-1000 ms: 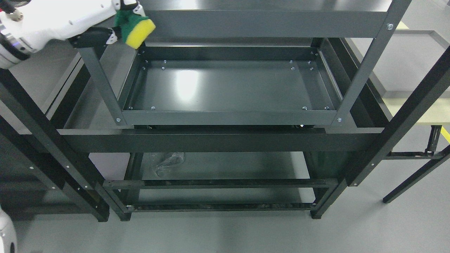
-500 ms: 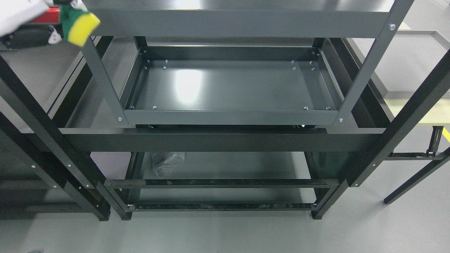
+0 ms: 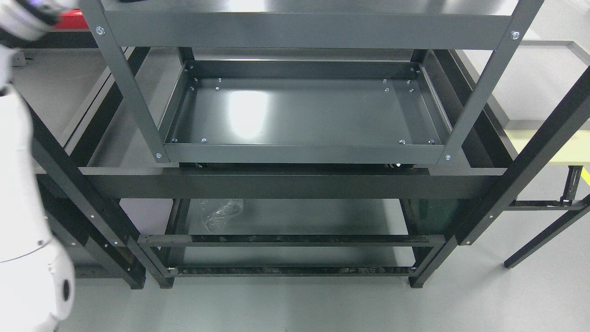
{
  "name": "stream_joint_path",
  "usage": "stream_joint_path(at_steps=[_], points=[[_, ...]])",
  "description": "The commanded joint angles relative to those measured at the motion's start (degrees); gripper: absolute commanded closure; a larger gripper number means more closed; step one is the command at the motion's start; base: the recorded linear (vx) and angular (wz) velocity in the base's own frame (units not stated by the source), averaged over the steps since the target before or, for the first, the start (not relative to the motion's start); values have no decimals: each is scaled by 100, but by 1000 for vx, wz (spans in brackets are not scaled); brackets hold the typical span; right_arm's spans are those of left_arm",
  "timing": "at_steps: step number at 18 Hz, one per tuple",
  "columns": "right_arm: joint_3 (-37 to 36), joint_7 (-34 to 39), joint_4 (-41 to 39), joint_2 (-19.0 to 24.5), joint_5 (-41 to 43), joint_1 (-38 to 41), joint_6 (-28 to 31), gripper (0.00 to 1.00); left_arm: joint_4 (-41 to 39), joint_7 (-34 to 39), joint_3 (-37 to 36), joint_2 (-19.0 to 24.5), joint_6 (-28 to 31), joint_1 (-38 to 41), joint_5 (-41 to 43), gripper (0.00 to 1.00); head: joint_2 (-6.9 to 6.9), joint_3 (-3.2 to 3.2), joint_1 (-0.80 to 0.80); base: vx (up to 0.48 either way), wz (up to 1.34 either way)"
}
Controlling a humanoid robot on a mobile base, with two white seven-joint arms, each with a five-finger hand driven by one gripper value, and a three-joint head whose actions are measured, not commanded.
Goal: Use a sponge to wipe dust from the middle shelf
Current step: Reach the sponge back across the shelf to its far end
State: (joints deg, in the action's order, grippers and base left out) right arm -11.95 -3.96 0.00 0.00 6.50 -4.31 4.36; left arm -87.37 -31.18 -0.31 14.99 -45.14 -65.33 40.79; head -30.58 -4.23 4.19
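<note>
The left arm, a smooth white shell, rises along the left edge; its hand leaves the picture at the top, so whether the fingers are clenched cannot be told. No sponge shows. The middle shelf is a glossy dark-grey metal tray, rectangular, low-rimmed, bolted at the corners.

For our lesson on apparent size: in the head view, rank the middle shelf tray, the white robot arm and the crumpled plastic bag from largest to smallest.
1. Middle shelf tray
2. White robot arm, though nearness inflates it
3. Crumpled plastic bag
</note>
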Motion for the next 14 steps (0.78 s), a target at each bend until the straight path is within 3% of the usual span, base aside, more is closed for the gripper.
stream_joint_path(at_steps=[1,4,7,11,14], points=[[0,-26,-100,-100,0,9,4,0,650,1260,-2759,-1399,212,-252,1202,100,0,0,0,0,0],[0,-26,-100,-100,0,0,4,0,773,2044,-4096,-1399,1224,-331,1265,100,0,0,0,0,0],[0,-26,-100,-100,0,0,4,0,896,2046,-4652,-1399,1385,-331,1369,100,0,0,0,0,0],[0,-26,-100,-100,0,0,4,0,1318,2002,-4785,-1399,1385,-331,1703,100,0,0,0,0,0],[0,-26,-100,-100,0,0,4,0,1363,1888,-4427,-1399,1376,-331,1748,100,0,0,0,0,0]])
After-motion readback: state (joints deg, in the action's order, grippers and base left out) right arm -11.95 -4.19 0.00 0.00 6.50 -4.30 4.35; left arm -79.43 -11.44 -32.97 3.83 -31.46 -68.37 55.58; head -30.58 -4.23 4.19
